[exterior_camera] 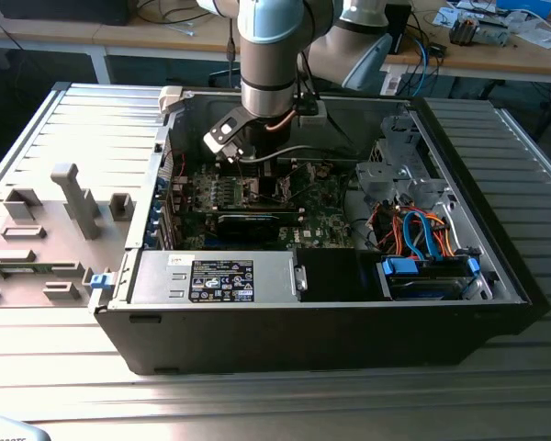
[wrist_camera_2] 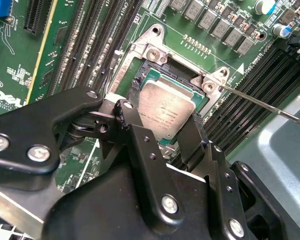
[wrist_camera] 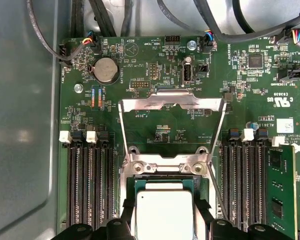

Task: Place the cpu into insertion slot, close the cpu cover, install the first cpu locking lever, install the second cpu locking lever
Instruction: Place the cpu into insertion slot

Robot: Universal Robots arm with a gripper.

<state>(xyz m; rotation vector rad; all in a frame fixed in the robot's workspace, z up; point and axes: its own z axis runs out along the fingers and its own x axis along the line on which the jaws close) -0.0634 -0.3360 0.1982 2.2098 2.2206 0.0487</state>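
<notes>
Ribbed metal table carrying an open computer case. The gripper was closed narrowly on the cpu, a finger against each of two opposite edges, holding it within the metal rim of the insertion slot. The cpu cover stood swung up and open, and a thin locking lever lay free beside the slot. Step in hand, by judgement: placing the cpu, which probably needed to lie flat and square before release.
</notes>
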